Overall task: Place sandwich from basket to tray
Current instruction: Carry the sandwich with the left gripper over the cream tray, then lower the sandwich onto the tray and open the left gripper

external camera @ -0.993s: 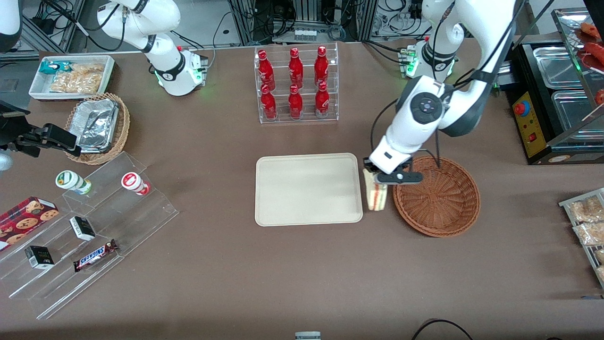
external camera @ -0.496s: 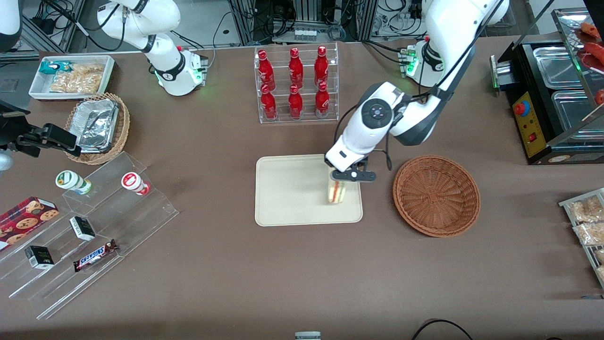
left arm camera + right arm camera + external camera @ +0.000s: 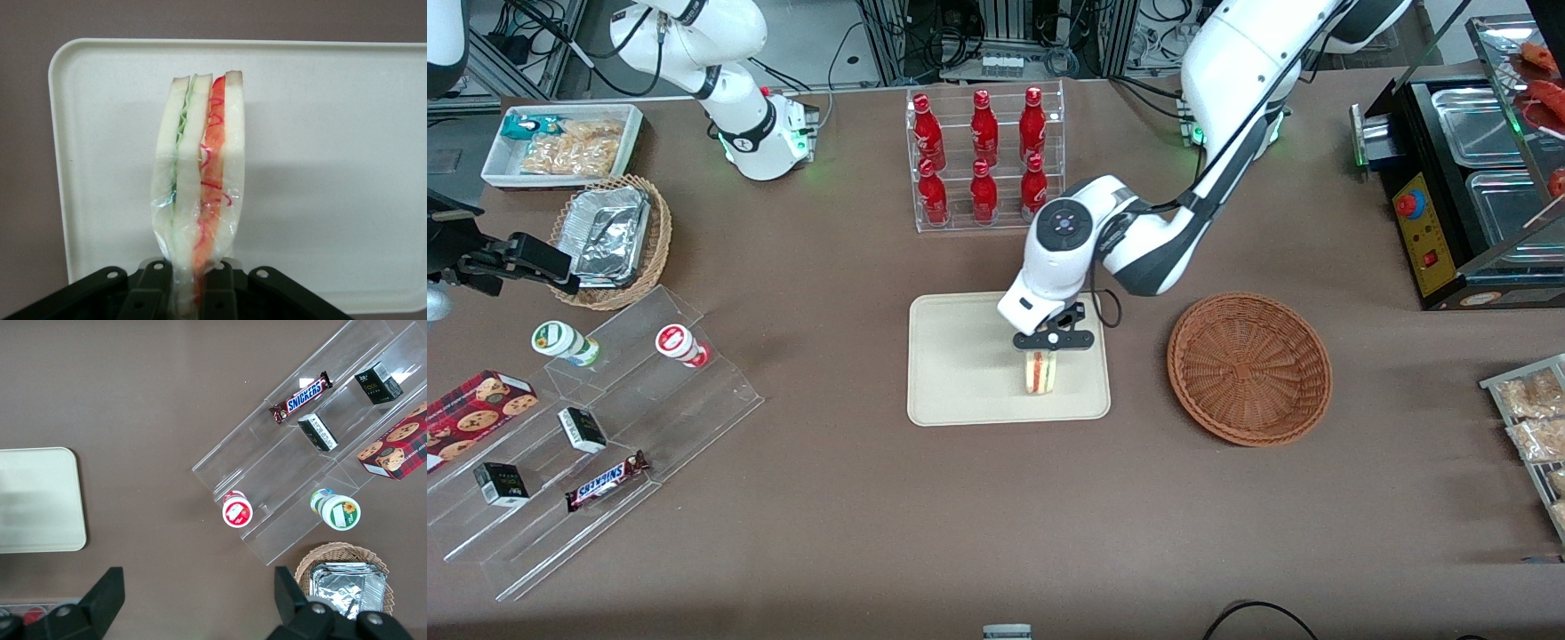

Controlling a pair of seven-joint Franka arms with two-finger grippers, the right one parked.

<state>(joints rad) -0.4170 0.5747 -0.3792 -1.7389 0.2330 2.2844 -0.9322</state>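
Note:
The sandwich (image 3: 1040,372), a wrapped cream wedge with red and green filling, hangs over the beige tray (image 3: 960,364), over the part of it nearest the basket. My left gripper (image 3: 1051,342) is shut on its upper end. In the left wrist view the sandwich (image 3: 200,167) stands out from the shut gripper (image 3: 190,293) with the tray (image 3: 333,167) beneath it. I cannot tell whether the sandwich touches the tray. The reddish-brown wicker basket (image 3: 1249,367) stands empty beside the tray, toward the working arm's end.
A clear rack of red bottles (image 3: 984,156) stands farther from the front camera than the tray. Clear stepped shelves with snacks (image 3: 596,427) and a tan basket of foil containers (image 3: 614,238) lie toward the parked arm's end. Metal trays (image 3: 1485,160) and bagged snacks (image 3: 1534,413) lie toward the working arm's end.
My left gripper has carried the sandwich from beside the basket's rim to over the tray, and it now hangs lower than half a second ago.

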